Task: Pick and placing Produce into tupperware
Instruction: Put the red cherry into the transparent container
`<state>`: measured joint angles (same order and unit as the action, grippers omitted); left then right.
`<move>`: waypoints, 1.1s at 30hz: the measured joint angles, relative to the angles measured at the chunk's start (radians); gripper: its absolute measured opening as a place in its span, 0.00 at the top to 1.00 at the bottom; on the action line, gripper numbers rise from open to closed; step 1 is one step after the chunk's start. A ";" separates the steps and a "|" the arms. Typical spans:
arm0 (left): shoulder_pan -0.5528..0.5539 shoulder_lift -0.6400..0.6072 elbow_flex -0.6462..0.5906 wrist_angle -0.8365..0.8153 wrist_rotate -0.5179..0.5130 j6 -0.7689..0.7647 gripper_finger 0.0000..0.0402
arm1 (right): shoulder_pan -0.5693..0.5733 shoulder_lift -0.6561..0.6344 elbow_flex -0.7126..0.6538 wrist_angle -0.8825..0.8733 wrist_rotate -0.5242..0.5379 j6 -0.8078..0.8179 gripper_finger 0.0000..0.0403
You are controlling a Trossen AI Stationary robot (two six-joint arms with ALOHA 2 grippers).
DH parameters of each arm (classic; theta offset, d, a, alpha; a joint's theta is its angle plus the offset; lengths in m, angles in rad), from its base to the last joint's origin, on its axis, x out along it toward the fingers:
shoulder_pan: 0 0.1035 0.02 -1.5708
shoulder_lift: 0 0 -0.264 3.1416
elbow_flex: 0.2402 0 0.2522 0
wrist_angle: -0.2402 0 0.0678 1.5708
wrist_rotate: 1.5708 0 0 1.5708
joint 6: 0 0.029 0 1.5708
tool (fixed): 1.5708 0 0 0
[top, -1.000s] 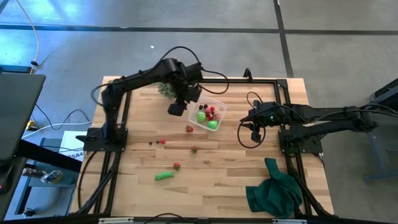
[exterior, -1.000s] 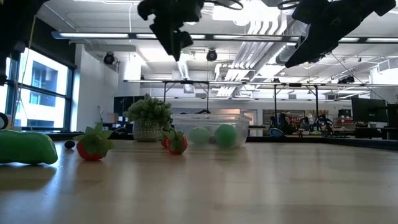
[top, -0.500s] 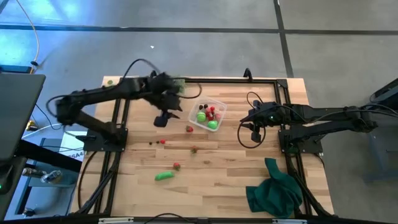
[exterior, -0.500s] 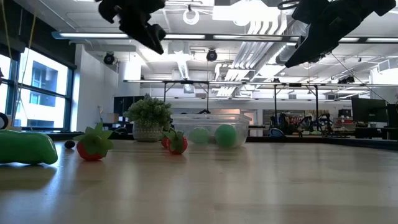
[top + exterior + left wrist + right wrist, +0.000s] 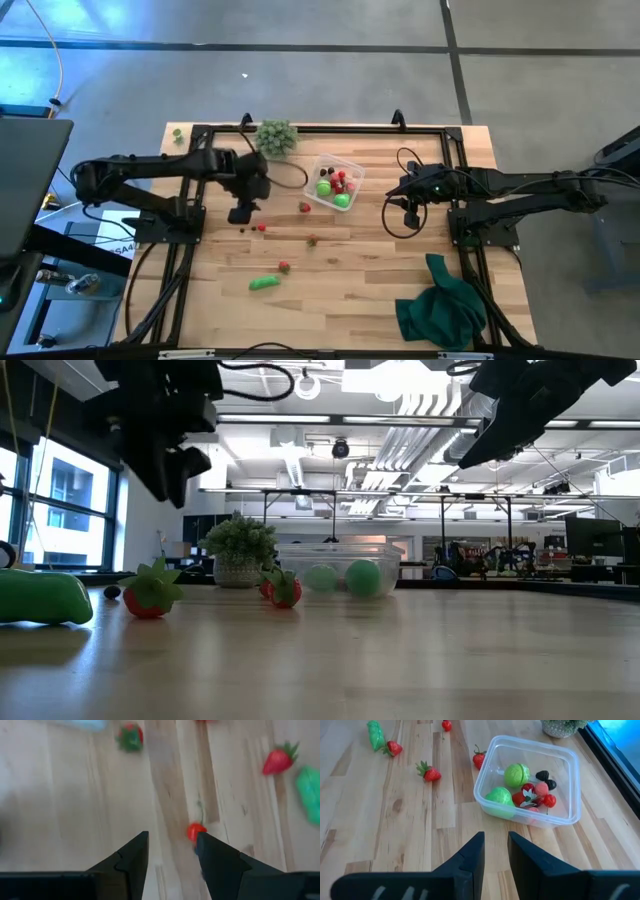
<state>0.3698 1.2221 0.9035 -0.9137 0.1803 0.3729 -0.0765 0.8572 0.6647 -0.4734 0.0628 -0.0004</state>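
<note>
Berry (image 5: 196,831) just beyond parted, empty left claw (image 5: 172,851) tips.

Clear tupperware (image 5: 530,780), red-and-green produce (image 5: 520,787)

Your green cloth (image 5: 443,305) lies crumpled on the table (image 5: 370,280), near its corner and well back from the right gripper on that arm's side. Your potted plant (image 5: 275,136) sits at the far edge, just beyond the left gripper. A cable (image 5: 50,60) runs over the floor (image 5: 330,25)
</note>
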 joint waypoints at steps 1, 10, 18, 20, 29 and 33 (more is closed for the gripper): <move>-0.024 0.000 -0.007 -0.001 -0.015 0.004 0.61 | 0.000 0.000 0.000 -0.001 0.000 0.000 0.81; -0.201 0.000 -0.119 0.091 -0.132 0.262 0.61 | 0.000 0.000 0.000 0.000 0.000 0.000 0.81; -0.220 0.007 -0.218 0.231 -0.137 0.301 0.61 | 0.000 0.000 0.000 0.000 0.001 0.000 0.81; -0.220 0.007 -0.226 0.232 -0.138 0.300 0.61 | 0.000 0.000 0.000 0.000 0.001 0.000 0.81; -0.220 0.074 -0.230 0.237 -0.064 0.247 0.61 | 0.000 0.000 0.000 0.000 0.001 0.000 0.81; -0.220 0.142 -0.230 0.241 -0.061 0.243 0.61 | 0.000 0.000 0.000 0.000 0.005 0.000 0.81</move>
<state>0.1497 1.3638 0.6735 -0.6730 0.1196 0.6159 -0.0769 0.8570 0.6647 -0.4736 0.0673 -0.0004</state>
